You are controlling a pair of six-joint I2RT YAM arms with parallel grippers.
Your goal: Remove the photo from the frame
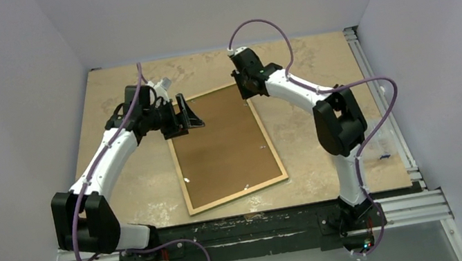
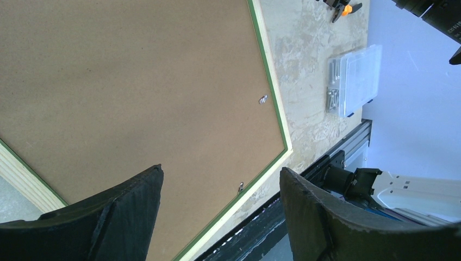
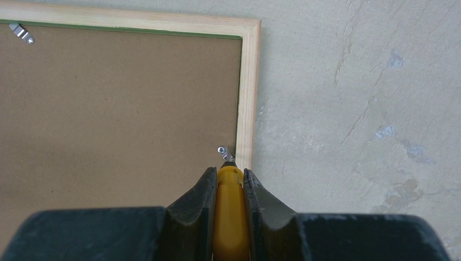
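The frame (image 1: 237, 195) lies face down on the table, its light wood back edge up. The photo's brown fibreboard back (image 1: 223, 145) fills it; the printed side is hidden. My left gripper (image 1: 185, 117) is open and empty above the frame's left edge; in the left wrist view its gripper (image 2: 220, 171) hangs over the board (image 2: 136, 81) with two small metal clips (image 2: 263, 99) along the green rim. My right gripper (image 3: 230, 175) is shut on a yellow-handled tool (image 3: 230, 217) whose tip touches a metal clip (image 3: 223, 151) by the frame's rail (image 3: 248, 98), near the far right corner (image 1: 244, 90).
A small clear plastic box (image 2: 353, 79) with screws lies on the table beyond the frame's right side, near the black rail. An orange and black item (image 2: 342, 6) lies farther back. White walls close in the table on three sides.
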